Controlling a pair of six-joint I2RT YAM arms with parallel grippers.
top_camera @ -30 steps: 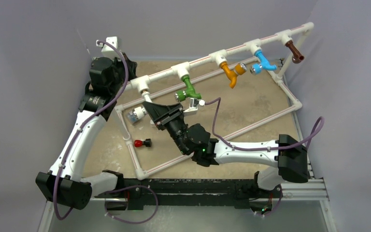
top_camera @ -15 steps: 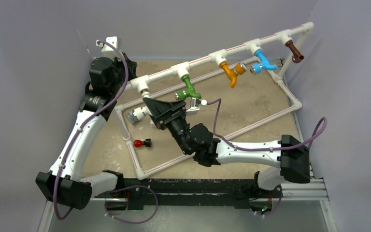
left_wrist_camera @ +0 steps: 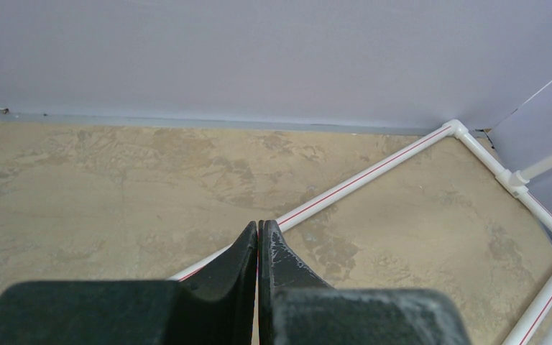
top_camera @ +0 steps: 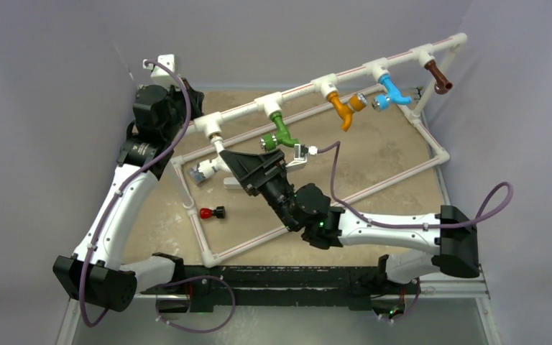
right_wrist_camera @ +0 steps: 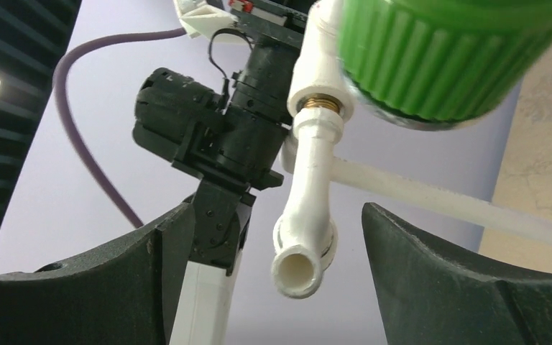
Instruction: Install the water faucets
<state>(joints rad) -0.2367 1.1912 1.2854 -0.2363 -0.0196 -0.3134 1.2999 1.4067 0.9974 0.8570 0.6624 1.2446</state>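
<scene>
The white water faucet point(right_wrist_camera: 305, 208) hangs by a brass thread from the leftmost fitting point(top_camera: 212, 126) of the raised pipe. Its spout points down between the fingers of my right gripper point(right_wrist_camera: 277, 215), which is open and touches neither side. From above, the same faucet point(top_camera: 205, 171) shows just left of the right gripper point(top_camera: 223, 167). Green point(top_camera: 280, 133), orange point(top_camera: 343, 108), blue point(top_camera: 390, 95) and brown point(top_camera: 438, 75) faucets hang along the pipe. My left gripper point(left_wrist_camera: 259, 226) is shut on nothing above the table.
The white pipe frame point(top_camera: 395, 180) lies across the tan tabletop. A small red-and-black piece point(top_camera: 212, 213) rests on the table inside the frame's left corner. The left arm point(top_camera: 151, 122) is folded at the back left. Grey walls close in on both sides.
My right gripper has opened off the white faucet, which stays hanging from the fitting. The right arm has drawn back a little to the right. The left arm is still.
</scene>
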